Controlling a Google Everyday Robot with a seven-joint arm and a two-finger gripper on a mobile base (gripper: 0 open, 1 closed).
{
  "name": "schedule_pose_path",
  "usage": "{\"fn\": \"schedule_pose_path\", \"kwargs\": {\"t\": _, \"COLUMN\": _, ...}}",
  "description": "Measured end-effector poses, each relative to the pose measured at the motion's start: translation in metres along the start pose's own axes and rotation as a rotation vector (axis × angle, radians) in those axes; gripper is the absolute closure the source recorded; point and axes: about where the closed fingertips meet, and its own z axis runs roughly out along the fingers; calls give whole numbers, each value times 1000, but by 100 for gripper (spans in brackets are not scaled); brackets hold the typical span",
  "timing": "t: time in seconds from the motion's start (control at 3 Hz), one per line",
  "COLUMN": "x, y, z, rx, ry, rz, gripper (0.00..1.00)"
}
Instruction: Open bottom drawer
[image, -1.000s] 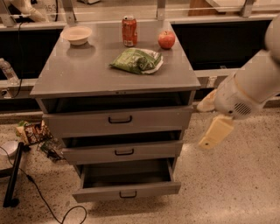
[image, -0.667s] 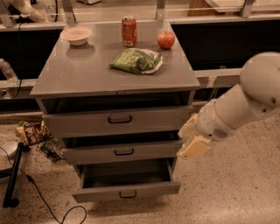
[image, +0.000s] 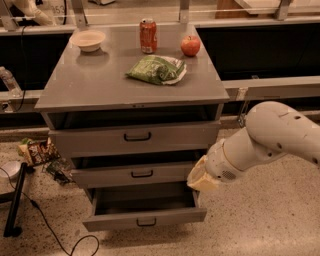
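Note:
The grey cabinet has three drawers. The bottom drawer stands pulled out a good way, its grey tray showing, with a low front panel and a small black loop handle. The middle drawer and the top drawer each stick out a little. My gripper, cream-coloured at the end of the white arm, is at the cabinet's right front corner, level with the middle drawer's right end and just above the bottom drawer's right rear corner.
On the cabinet top are a bowl, a red can, an apple and a green bag. Snack packets, a black cable and a black stand lie on the floor at left. Speckled floor extends right.
My arm has swung left and down, bringing the gripper from well right of the cabinet up to its right front corner. The drawers have not moved.

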Motion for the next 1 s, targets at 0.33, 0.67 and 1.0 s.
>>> {"fn": "schedule_pose_path", "kwargs": {"t": 0.33, "x": 19, "y": -6, "z": 23, "rx": 5, "ry": -13, "rz": 31, "gripper": 100}}
{"fn": "schedule_pose_path", "kwargs": {"t": 0.67, "x": 63, "y": -27, "z": 72, "rx": 23, "ry": -66, "rz": 69, "gripper": 100}}
{"fn": "schedule_pose_path", "kwargs": {"t": 1.0, "x": 108, "y": -46, "z": 135, "rx": 3, "ry": -94, "rz": 31, "gripper": 100}}
